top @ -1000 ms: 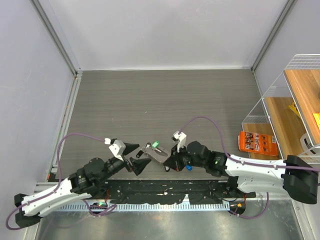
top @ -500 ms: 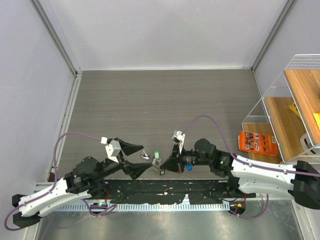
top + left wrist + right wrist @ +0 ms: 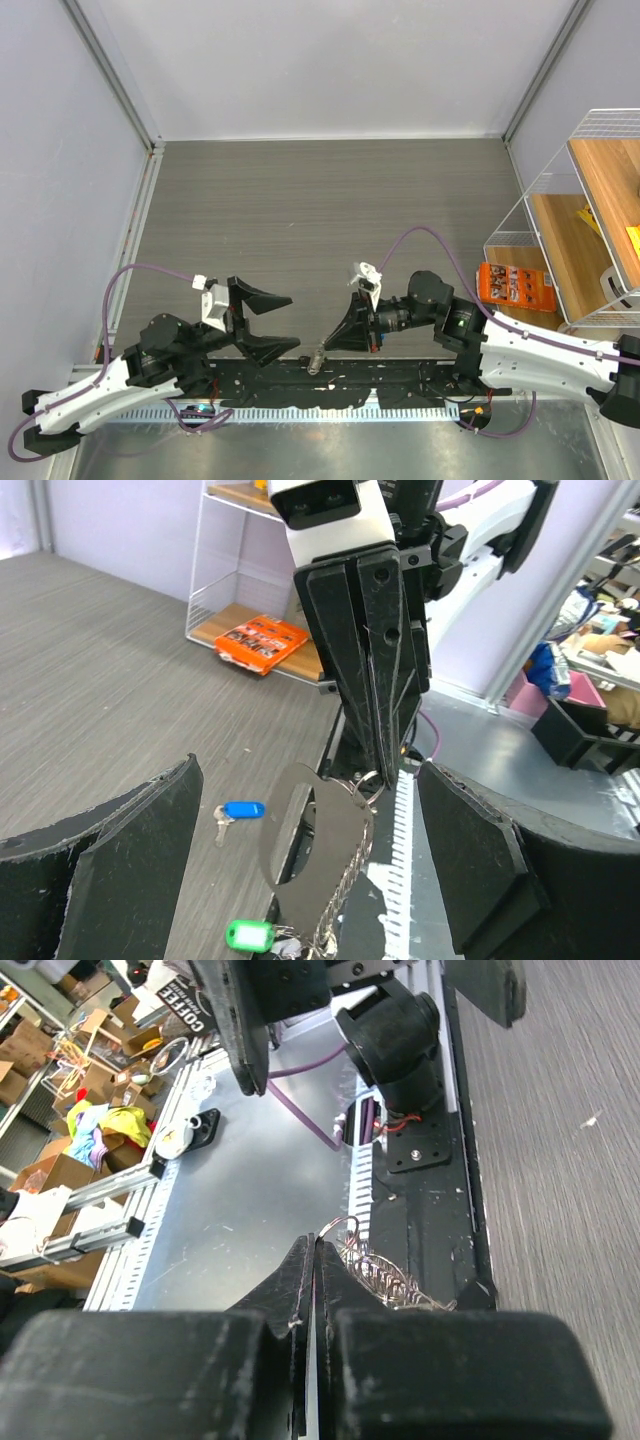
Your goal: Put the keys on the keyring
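**A:** From above, how is the left claw (image 3: 293, 321)?
**B:** Spread wide, holding nothing. The right claw (image 3: 326, 346) is pinched tight on the keyring (image 3: 317, 358), at the desk's (image 3: 300, 200) near edge.
**A:** And the left wrist view?
**B:** The keyring hangs between the left fingers (image 3: 140, 860), touching neither. A green key (image 3: 249, 936) dangles from it. A blue key (image 3: 241, 810) lies on the desk.
**A:** Right wrist?
**B:** Fingers pressed together on the wire.

The left arm (image 3: 95, 393) and right arm (image 3: 530, 347) pair white shells with black joints. Behind each set of jaws arcs a purple cable (image 3: 420, 231); the black wedge fingers (image 3: 130, 880) show pale scuffs.
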`<state>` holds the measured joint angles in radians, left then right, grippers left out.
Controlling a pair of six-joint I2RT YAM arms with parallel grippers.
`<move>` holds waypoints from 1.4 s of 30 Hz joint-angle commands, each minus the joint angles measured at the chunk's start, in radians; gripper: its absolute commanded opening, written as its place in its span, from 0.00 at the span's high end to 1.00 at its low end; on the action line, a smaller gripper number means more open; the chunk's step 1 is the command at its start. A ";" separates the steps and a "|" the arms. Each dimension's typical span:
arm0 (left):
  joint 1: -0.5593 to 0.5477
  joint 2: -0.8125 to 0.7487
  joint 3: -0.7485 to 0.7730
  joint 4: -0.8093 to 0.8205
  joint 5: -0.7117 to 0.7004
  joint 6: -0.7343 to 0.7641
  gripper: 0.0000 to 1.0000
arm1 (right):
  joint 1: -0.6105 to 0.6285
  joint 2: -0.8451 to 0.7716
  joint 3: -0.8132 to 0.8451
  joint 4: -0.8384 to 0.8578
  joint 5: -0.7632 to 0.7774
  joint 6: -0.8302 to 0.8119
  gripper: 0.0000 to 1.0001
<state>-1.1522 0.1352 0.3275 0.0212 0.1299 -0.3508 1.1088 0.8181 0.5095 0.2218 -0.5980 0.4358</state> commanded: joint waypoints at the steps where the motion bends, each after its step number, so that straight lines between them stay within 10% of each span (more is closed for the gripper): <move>1: -0.004 0.010 0.022 0.123 0.068 -0.039 0.05 | -0.003 -0.045 0.081 0.004 -0.072 -0.034 0.95; 42: -0.004 0.193 -0.004 0.460 0.247 -0.238 0.11 | 0.138 -0.010 0.285 0.036 -0.008 -0.460 0.95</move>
<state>-1.1522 0.3149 0.3267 0.4141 0.3599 -0.5755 1.2419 0.8207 0.7292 0.1322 -0.6067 -0.0044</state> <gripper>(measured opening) 0.896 0.056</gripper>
